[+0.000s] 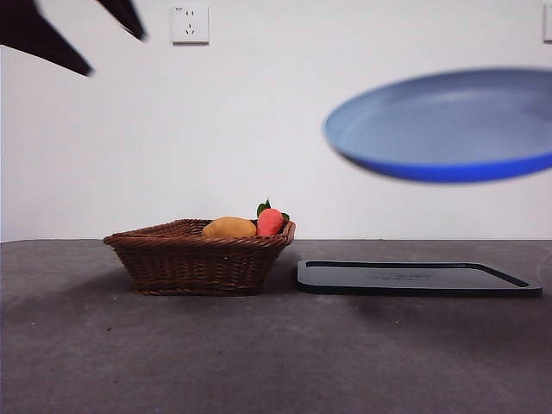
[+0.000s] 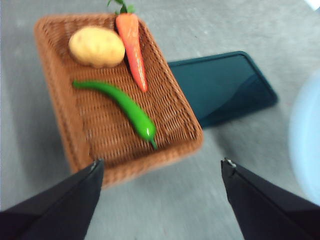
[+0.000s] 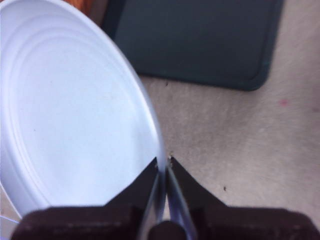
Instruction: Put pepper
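The pepper (image 2: 125,106), long, glossy and green, lies inside the brown wicker basket (image 2: 55,105). It is hidden behind the basket (image 1: 200,257) wall in the front view. My left gripper (image 2: 162,170) hangs open above the basket's near edge, holding nothing. It shows as black tips (image 1: 86,43) at the top left of the front view. My right gripper (image 3: 163,162) is shut on the rim of the blue plate (image 3: 70,120). The plate (image 1: 448,128) hangs tilted in the air above the dark tray (image 1: 414,278).
A yellow potato-like piece (image 2: 96,46) and an orange carrot (image 2: 133,42) share the basket with the pepper. The dark tray (image 2: 220,87) lies flat on the grey table beside the basket. A white wall stands behind.
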